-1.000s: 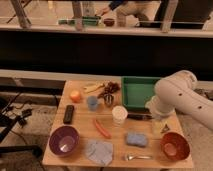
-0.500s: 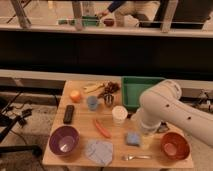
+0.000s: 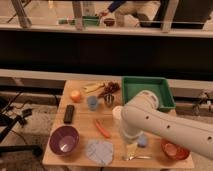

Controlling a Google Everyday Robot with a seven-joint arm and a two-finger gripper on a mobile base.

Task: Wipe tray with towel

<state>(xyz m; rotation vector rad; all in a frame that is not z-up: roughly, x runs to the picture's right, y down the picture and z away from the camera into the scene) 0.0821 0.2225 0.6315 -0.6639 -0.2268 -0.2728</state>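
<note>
Green plastic marks the single tray [image 3: 150, 84], set at the back right of the wooden worktop [image 3: 82, 129]. Its near edge is partly covered by the white arm [image 3: 165, 125]. One towel [image 3: 100, 151], pale blue-grey, is laid flat at the front edge, well apart from the tray and touched by nothing.

Two bowls are counted: a purple bowl [image 3: 64, 140] at the front left and an orange bowl [image 3: 174, 149] at the front right, the latter half hidden under the arm. Three cups are counted: a blue cup [image 3: 92, 102], a metal cup [image 3: 108, 100] just beside it, and a white cup [image 3: 117, 112] cut off by the arm. One orange fruit [image 3: 75, 95], one black remote [image 3: 69, 113], one red-orange stick [image 3: 102, 128], one blue sponge [image 3: 143, 141] and one spoon [image 3: 136, 157] are also seen.

The tool [image 3: 131, 148] is pointed downward between towel and sponge, above the spoon. Its fingers are spread apart and nothing is seen held.
</note>
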